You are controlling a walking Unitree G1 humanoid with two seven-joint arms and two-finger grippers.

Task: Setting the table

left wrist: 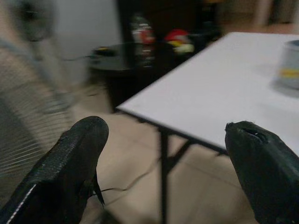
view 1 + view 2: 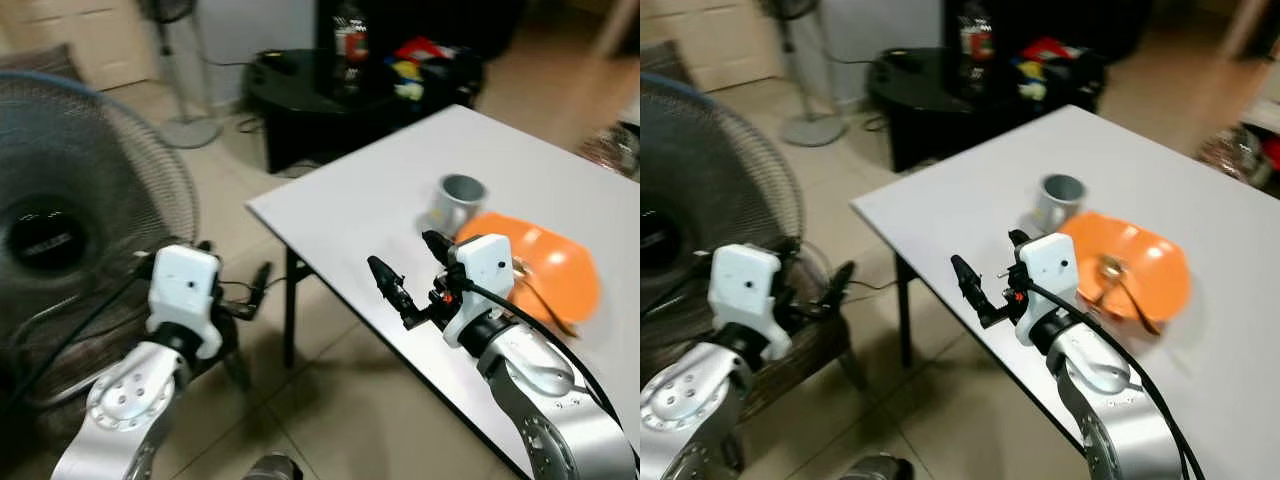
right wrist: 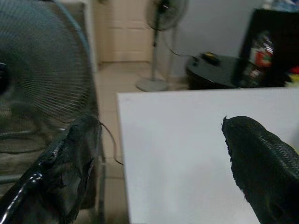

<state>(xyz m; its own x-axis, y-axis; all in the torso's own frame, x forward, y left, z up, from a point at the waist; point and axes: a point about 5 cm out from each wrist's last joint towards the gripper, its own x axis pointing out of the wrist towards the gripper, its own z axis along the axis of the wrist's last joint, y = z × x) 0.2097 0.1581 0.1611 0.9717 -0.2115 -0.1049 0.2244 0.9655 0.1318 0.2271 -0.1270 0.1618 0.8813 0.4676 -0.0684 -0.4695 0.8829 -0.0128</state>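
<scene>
An orange plate (image 2: 1145,262) with a metal spoon (image 2: 1110,278) in it lies on the white table (image 2: 350,200), near its front edge. Just behind the plate stands a grey cup (image 2: 460,200). My right gripper (image 2: 410,262) hovers open over the table's near edge, left of the plate, with nothing between its fingers. In the right wrist view its fingers (image 3: 257,158) frame the bare table corner. My left gripper (image 2: 245,298) is open and empty, off the table to the left and above the floor, pointing toward the table leg (image 1: 163,172).
A large fan (image 2: 60,230) stands close at the left, with cables on the tiled floor near it. A pedestal fan (image 2: 185,60) and a black round table (image 2: 320,95) holding bottles and toys stand behind the white table.
</scene>
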